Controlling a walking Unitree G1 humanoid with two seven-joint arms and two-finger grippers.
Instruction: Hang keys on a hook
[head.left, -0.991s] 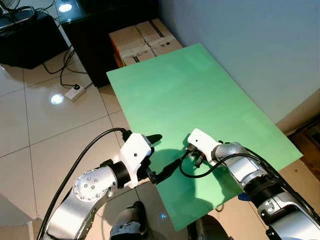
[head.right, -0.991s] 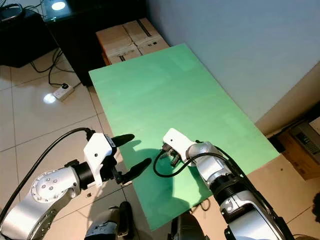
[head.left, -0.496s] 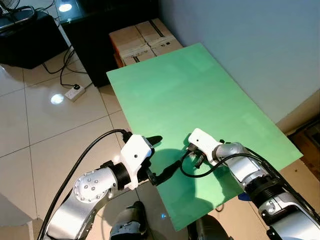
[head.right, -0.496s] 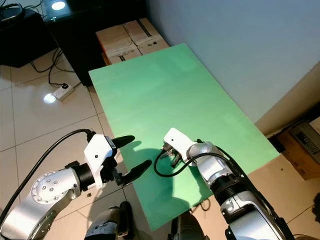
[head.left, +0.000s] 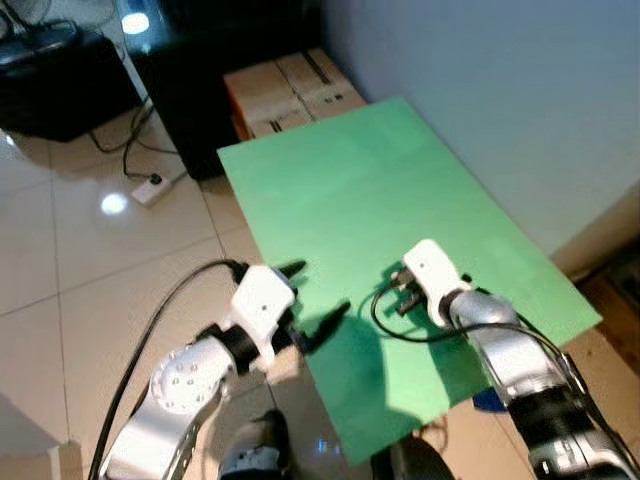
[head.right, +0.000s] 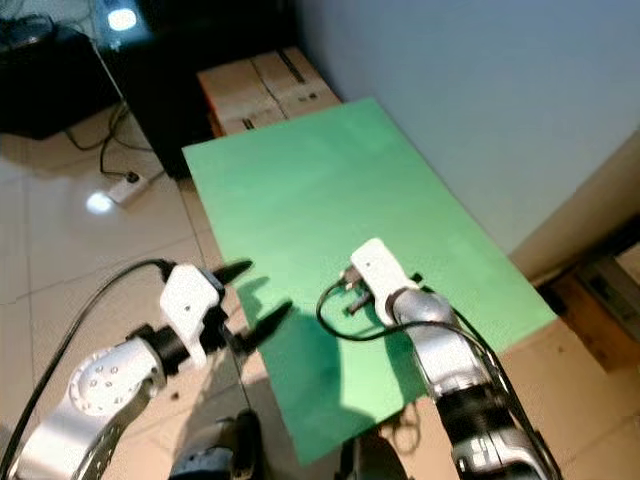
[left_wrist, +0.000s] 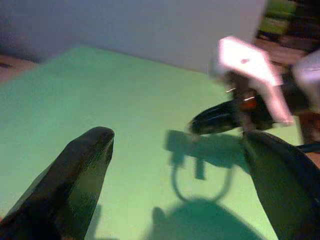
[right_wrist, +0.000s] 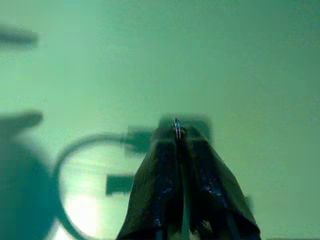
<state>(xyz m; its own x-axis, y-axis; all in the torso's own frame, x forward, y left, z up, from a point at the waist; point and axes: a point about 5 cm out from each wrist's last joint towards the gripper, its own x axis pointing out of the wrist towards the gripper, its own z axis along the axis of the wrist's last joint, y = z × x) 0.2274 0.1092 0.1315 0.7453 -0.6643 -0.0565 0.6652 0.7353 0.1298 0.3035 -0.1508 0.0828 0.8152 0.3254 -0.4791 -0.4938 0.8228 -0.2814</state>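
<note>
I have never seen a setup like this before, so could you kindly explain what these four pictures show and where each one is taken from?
This is a humanoid robot with two silver arms, each ending in two long black fingers. Two pictures come from its head, looking down at a green board lying beside a pale wall. The other two come from cameras on the wrists, looking along the fingers. The left gripper is open at the board's left edge, holding nothing. The right gripper hangs over the board with its fingers pressed together; a small bright sliver shows at their tips, but it is too blurred to name. Cardboard boxes sit beyond the board.
</note>
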